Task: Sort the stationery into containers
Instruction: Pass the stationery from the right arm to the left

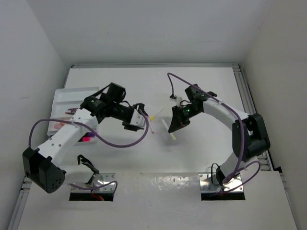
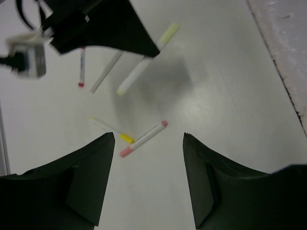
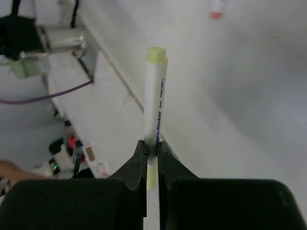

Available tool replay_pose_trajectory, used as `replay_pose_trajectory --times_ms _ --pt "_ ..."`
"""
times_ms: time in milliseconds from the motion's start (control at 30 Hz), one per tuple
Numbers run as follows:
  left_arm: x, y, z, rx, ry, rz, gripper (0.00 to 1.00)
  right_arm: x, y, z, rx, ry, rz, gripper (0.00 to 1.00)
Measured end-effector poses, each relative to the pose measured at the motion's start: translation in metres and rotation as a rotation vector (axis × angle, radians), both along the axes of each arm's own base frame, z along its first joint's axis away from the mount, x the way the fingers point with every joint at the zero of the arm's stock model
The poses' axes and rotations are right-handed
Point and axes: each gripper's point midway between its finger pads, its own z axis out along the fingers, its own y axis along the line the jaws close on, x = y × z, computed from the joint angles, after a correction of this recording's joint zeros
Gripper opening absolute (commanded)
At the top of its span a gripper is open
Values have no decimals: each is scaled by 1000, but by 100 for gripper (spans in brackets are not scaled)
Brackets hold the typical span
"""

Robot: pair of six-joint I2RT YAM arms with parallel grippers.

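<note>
Pens lie loose at the middle of a white table (image 1: 201,86), between two robot arms. The right gripper (image 3: 151,146) is pressed together on a lime-capped pen (image 3: 156,96). It pinches the white barrel near its middle, so the pen sticks out on both sides of the fingertips. From above, that pen slants down toward the table, and whether its tip touches cannot be told. The left gripper (image 2: 148,135) is spread wide and holds nothing. It hovers over a pink-capped pen (image 2: 144,139), which touches a yellow-capped pen (image 2: 109,128) in a shallow V. Farther off lie a red-tipped pen (image 2: 81,67) and a white pen (image 2: 106,72), whose far end is hidden behind the right gripper. The two grippers are near each other but apart. The tray (image 1: 60,93) sits at the table's left side, partly covered by the left arm, with a few pink and red items in its compartments. Bare table stretches behind both grippers to the back wall. It also runs right to a metal rail (image 1: 241,96) along the edge.
</note>
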Motion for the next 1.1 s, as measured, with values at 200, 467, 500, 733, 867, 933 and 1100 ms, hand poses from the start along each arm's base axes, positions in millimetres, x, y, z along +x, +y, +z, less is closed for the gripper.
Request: replay_pose_trajectory --times_ms 200,467,500,733,867,933,1100 --pt "-45 -36 -25 98 -1 -184 55 -33 41 25 145 97 194 0" --pt "-69 -53 -47 188 -4 -268 54 -53 56 45 224 141 296 0" --pt "-68 -53 -49 194 -8 -264 54 -55 58 47 228 142 308 0" --pt "-56 -55 -52 218 -40 -221 54 -73 64 50 239 159 369 0" --pt "-53 -55 -52 223 -45 -206 54 -75 65 51 244 161 378 0" --pt "-52 -56 -53 225 -44 -204 53 -76 65 52 248 165 378 0" --pt "-59 -60 -56 232 -36 -229 48 -76 67 58 264 170 381 0"
